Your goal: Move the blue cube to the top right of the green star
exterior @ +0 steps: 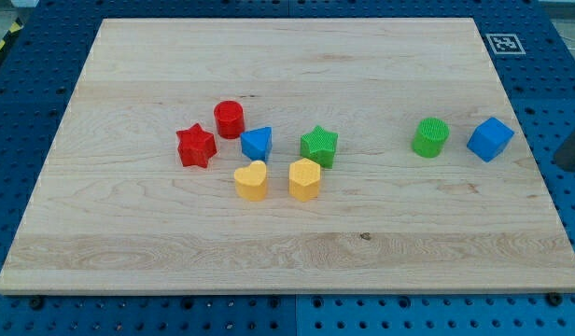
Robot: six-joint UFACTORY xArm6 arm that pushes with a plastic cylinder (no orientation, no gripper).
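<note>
though squat, blue cube (490, 138) corner-down

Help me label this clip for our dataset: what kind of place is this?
Probably a robotics lab bench: a wooden board resting on a blue perforated table, a printed marker tag at the board's corner, and small coloured blocks such as the blue cube and green star.

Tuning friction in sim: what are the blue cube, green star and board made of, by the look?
Blue cube: likely 3D-printed plastic, matte, fine ridged lines on its faces. Green star: same ridged matte look, probably the same plastic. Board: light wood, visible grain streaks and a small knot, smooth, low sheen. My tip is only a blurred dark shape right of the cube.
</note>
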